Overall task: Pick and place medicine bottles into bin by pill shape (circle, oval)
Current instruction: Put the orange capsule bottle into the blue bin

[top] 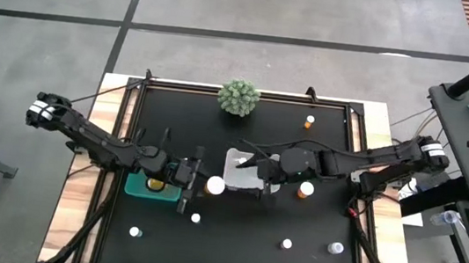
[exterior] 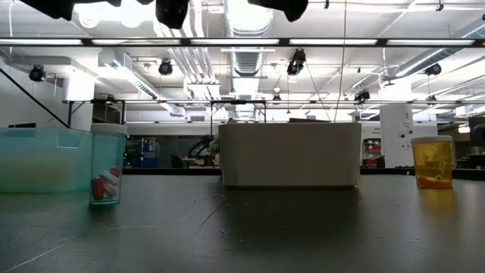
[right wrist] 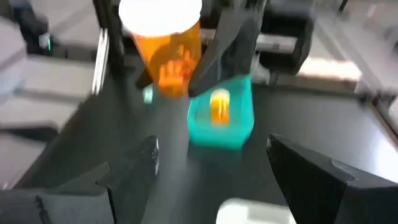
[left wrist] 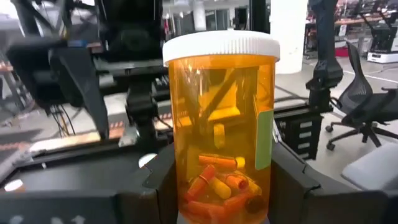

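Right, with the left tool (left wrist: 224, 186) pinching the amber bottle (left wrist: 221, 124) and the right tool (right wrist: 211, 168) spread, I'd hand it over to the right tool.

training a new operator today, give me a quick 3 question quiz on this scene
1. True or false: the left gripper is shut on an amber bottle.
2. What colour is the bin by the left gripper: teal, red or yellow?
3. Is the right gripper holding anything?

Key: 1 true. 2 teal. 3 no, it is open and empty, above the white bin.
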Robot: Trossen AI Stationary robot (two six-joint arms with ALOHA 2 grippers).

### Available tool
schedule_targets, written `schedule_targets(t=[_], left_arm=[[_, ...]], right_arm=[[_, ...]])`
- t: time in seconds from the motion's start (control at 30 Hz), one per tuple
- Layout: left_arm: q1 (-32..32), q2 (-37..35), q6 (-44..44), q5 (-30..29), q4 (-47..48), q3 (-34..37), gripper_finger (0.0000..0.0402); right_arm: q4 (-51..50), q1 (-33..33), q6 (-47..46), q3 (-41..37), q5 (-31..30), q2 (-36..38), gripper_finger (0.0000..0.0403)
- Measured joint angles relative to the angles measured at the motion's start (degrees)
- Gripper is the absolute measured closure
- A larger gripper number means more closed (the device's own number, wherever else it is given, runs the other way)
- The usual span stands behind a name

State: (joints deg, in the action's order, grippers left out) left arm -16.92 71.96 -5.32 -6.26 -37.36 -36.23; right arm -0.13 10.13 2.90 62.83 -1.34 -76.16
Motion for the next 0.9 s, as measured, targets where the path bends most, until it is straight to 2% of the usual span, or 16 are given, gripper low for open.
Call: schedule_targets(t=[0.17,0.3,0.47,0.73,0.9], left_arm=[[0.5,-0.5,-3.1,-0.2,0.2,0.0,0.0248],[1.4,-0.5,-3.7,-1.6,0.3,0.0,0.0248],[2.8,-0.5,-4.1,-2.4,0.5,0.0,0.0247],[3.3,-0.5,-4.6,-3.1,0.7,0.0,0.0247],[3.4,-0.5,-4.6,-3.1,0.5,0.0,0.0246]], right_arm=[[26.9,0.0,4.7,-9.3,-0.1,-3.4,0.0121],[39.6,0.0,8.9,-12.1,0.4,-6.1,0.0127],[45.4,0.0,11.3,-12.1,3.8,-8.7,0.0137],[45.9,-0.7,10.6,-8.1,1.9,-12.5,0.0158],[46.1,-1.0,10.7,-6.6,1.7,-14.1,0.0186]])
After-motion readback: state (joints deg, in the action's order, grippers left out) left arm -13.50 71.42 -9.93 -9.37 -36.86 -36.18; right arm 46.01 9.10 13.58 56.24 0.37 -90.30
